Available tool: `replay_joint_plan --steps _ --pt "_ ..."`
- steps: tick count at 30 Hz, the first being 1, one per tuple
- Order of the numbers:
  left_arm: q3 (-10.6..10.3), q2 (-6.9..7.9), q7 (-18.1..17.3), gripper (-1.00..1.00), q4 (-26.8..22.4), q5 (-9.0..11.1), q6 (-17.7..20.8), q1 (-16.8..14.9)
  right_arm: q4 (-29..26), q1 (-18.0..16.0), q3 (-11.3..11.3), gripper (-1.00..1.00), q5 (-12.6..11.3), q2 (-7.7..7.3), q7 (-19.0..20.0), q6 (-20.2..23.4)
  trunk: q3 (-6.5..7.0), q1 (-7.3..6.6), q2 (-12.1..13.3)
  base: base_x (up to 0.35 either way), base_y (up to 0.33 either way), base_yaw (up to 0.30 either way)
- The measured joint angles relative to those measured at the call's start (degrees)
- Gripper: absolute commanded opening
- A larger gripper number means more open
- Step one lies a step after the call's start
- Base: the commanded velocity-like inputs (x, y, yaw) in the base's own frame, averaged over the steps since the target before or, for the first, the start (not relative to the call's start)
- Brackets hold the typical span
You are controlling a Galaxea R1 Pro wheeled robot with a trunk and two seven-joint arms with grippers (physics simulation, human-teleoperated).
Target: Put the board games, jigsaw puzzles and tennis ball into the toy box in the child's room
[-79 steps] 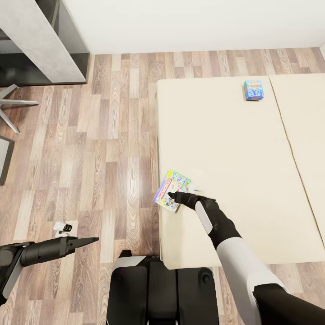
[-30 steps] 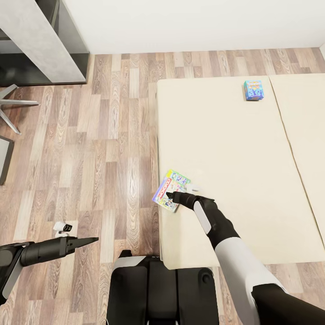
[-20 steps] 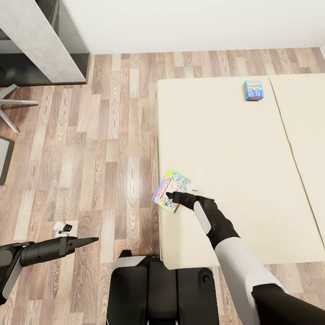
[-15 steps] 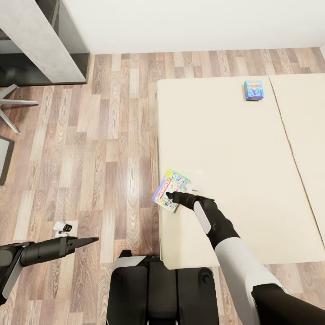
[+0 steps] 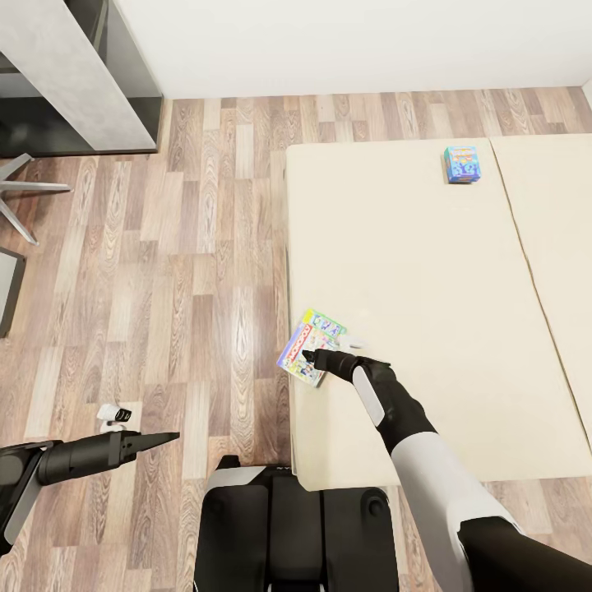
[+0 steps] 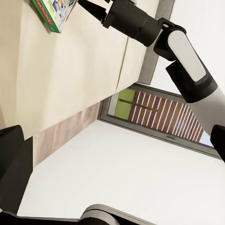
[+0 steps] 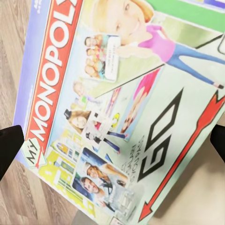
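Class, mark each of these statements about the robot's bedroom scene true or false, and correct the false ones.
1. The colourful Monopoly board game box lies at the cream bed's edge. True.
2. The right end effector hovers over the small blue board game box. False: it is at the Monopoly box, its fingers spread to either side in the right wrist view.
3. The left end effector holds a box. False: it holds nothing, out over the wooden floor.
4. The blue box sits near the bed's far edge. True.
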Motion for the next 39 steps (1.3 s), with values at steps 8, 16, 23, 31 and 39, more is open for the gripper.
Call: replay_joint_plan --steps 8,16,23,31,39 --pt "0.00 0.00 0.00 1.00 -0.02 0.00 0.00 0.00 0.00 0.00 0.00 1.00 -0.03 0.00 0.01 0.02 0.00 0.00 0.00 0.000 0.000 0.000" --pt "0.00 0.07 0.00 1.00 -0.04 0.00 0.00 -0.03 0.00 0.00 0.00 1.00 -0.02 0.00 0.01 0.06 0.00 0.00 0.00 0.000 0.000 0.000" --pt "0.00 0.08 0.00 1.00 -0.02 0.00 0.00 -0.03 0.00 0.00 0.00 1.00 -0.08 0.00 0.08 0.09 0.00 0.00 0.00 0.000 0.000 0.000" --pt "0.03 0.13 0.00 1.00 -0.02 0.00 0.00 -0.03 0.00 0.00 0.00 1.00 -0.05 0.00 0.10 0.10 0.00 0.00 0.00 0.000 0.000 0.000" --pt "0.00 0.17 0.00 1.00 0.00 0.00 0.00 0.01 0.00 0.00 0.00 1.00 -0.02 0.00 0.14 0.08 0.00 0.00 0.00 0.000 0.000 0.000"
